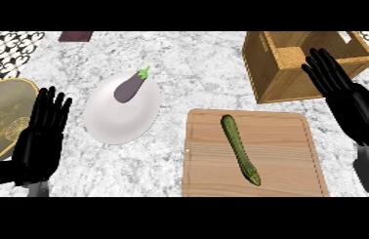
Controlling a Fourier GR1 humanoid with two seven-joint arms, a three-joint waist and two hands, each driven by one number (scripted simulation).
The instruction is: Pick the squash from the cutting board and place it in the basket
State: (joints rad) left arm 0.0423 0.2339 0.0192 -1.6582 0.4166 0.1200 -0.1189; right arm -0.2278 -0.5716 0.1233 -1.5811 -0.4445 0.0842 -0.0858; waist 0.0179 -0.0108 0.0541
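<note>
Both hands are open, fingers straight: left hand (37,135) at the left edge, right hand (338,94) over the basket's (268,67) front rim. Squash (240,149) lies lengthwise on the cutting board (288,155), with bare wood (194,57) around it. An eggplant (130,86) sits on a white plate (119,121). Basket and board are cut off at the edges.

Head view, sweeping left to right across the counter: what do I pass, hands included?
Left hand → white plate with the eggplant on it → cutting board with the squash → basket → right hand.
</note>
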